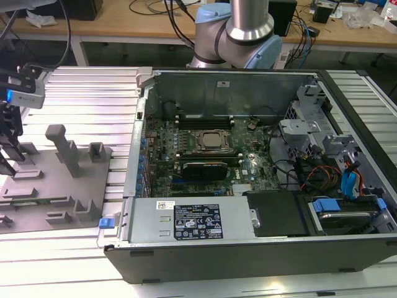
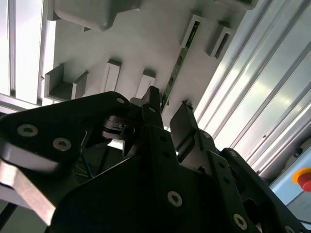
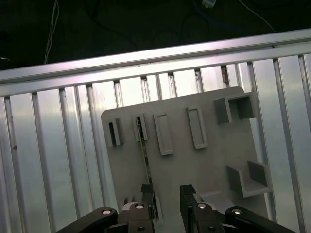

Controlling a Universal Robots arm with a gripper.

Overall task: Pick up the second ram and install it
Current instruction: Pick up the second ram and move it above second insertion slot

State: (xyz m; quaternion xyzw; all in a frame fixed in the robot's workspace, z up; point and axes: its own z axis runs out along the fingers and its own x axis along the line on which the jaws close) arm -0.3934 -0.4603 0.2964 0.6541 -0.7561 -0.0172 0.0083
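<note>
Gripper: the black two-finger gripper [image 3: 167,195] hangs over one edge of the grey holder tray [image 3: 194,170]
Jaws: spread apart with a clear gap between them, clasping nothing
Second ram: the second ram [image 3: 144,153], a thin green stick, stands on its long edge in a narrow slot of the holder tray, not in the machine
Ram ends: one end sits in a small raised pocket near the tray's far edge, and the other runs toward the tray edge under the gripper
Ram and fingers: in the second wrist view the stick's line leads toward the gap between the fingertips [image 2: 184,114]; in the first wrist view its near end lies by one fingertip, and whether they touch cannot be told
Tray: a flat grey plate with raised rectangular pockets and posts, with several more pockets in a row beside the ram's slot
Table: the slatted aluminium table [image 3: 48,145] bears the tray and shows on all sides of it
Computer case: the open computer case [image 1: 248,248] lies just beside the tray, on the exterior view's right of it
Motherboard: the motherboard [image 1: 162,146] lies inside the case with the CPU socket [image 1: 213,141] and the black memory slots [image 1: 205,117], all well apart from the tray
Arm: the grey and light-blue arm [image 1: 248,28] rises beyond the case, well apart from the tray
</note>
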